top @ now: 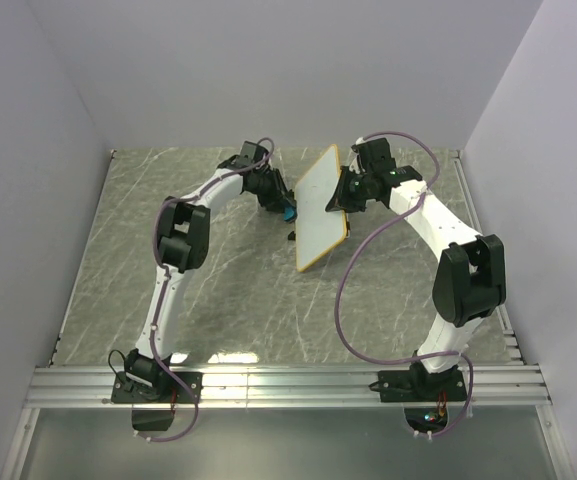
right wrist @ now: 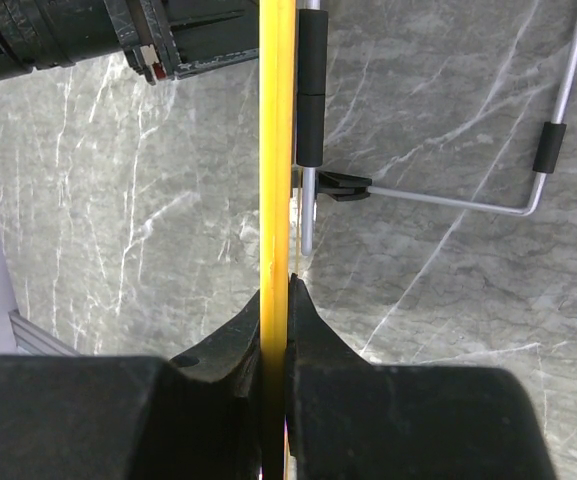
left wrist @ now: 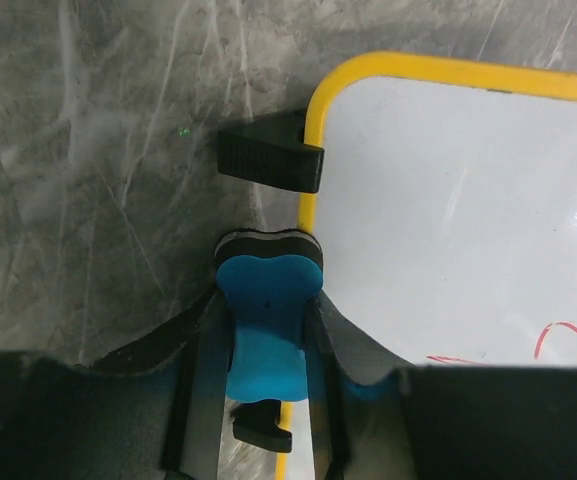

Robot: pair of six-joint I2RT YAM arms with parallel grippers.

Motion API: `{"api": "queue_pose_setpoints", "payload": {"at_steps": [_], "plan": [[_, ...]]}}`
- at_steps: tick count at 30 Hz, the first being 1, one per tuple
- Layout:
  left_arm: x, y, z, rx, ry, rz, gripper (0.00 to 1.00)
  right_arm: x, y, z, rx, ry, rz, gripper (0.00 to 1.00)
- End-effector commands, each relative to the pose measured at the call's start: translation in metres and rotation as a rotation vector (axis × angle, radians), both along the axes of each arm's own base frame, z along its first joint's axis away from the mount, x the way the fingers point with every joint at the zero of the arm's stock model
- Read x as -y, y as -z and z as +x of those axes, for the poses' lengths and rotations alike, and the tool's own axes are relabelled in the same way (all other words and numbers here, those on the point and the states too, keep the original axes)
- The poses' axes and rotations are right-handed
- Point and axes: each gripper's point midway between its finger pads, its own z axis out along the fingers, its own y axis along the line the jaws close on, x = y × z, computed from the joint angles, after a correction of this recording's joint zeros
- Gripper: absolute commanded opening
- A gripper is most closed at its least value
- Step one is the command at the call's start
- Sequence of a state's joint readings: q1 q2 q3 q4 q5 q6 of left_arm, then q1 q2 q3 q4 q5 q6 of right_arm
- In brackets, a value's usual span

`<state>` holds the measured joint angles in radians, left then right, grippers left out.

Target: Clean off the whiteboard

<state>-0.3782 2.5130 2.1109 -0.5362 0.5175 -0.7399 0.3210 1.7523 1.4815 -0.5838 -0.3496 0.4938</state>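
Left pincer (left wrist: 268,335) tight on blue bone-shaped eraser (left wrist: 268,285); right pincer (right wrist: 276,305) tight on yellow-rimmed glossy whiteboard (right wrist: 276,150).

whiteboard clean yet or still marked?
Still marked: red scribbles show at the lower right of the whiteboard in the left wrist view; the blue eraser sits at its yellow rim, apart from them.

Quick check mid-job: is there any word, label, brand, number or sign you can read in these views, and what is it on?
No readable text in any view.
whiteboard: only red marker strokes near one edge in the left wrist view. They are loose curves, not legible letters or digits.
blue eraser: no print visible.
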Motion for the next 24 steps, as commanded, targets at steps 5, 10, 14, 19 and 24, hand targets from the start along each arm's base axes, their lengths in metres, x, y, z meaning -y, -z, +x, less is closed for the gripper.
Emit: {"api": "queue_pose_setpoints", "payload": {"at_steps": [5, 10, 14, 19, 24], "plan": [[0.082, -0.089, -0.03, 0.1, 0.155, -0.199, 0.0, -0.07, -0.016, -0.059, -0.172, -0.266, 0.246, 0.0], [0.097, -0.148, -0.031, 0.166, 0.185, -0.353, 0.0, -0.072, -0.016, -0.058, -0.173, -0.273, 0.244, 0.0], [0.108, -0.177, -0.034, 0.2, 0.226, -0.453, 0.0, -0.072, -0.018, -0.058, -0.172, -0.279, 0.245, 0.0], [0.111, -0.173, -0.028, 0.201, 0.23, -0.48, 0.0, -0.072, -0.019, -0.058, -0.171, -0.28, 0.245, 0.0], [0.102, -0.112, -0.022, 0.107, 0.207, -0.388, 0.0, -0.072, -0.019, -0.062, -0.169, -0.289, 0.237, 0.0]]}}
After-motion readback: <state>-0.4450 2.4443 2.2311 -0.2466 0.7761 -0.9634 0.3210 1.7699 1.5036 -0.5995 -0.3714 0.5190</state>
